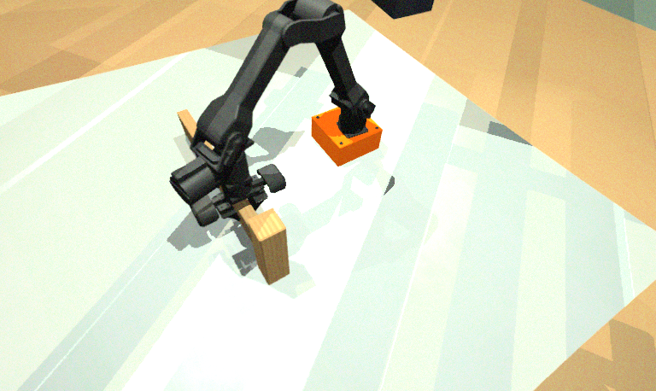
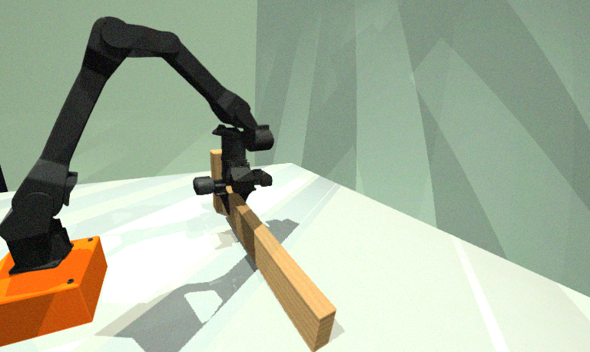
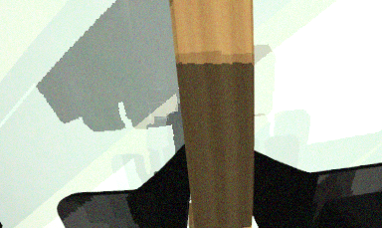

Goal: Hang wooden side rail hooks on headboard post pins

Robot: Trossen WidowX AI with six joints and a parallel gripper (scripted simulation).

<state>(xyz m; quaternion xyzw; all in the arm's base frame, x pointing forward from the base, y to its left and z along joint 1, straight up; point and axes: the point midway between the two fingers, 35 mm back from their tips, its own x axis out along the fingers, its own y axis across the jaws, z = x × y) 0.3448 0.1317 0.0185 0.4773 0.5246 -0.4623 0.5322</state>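
- Side rail [image 1: 185, 125] [image 2: 289, 272] [image 3: 215, 114]: we see it, in the top view, stretching from the left towards the post.
- Our gripper [image 1: 238, 203] [image 2: 233, 194] [image 3: 208, 146] clamps it.
- Upright post [image 1: 273, 256] [image 2: 215, 167]: we can't tell whether the hooks are seated.

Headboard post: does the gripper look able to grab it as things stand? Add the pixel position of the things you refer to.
Probably not: the gripper [image 1: 237, 206] [image 2: 233, 191] is already shut on the side rail [image 1: 187, 125] [image 2: 291, 278] [image 3: 214, 29]. The post [image 1: 273, 251] [image 2: 216, 165] stands close by, but the fingers would likely need freeing first.

black arm [image 1: 256, 72] [image 2: 82, 100] | rounded joints | orange block base [image 1: 360, 150] [image 2: 93, 283] | dark screws [image 1: 341, 142] [image 2: 70, 281]
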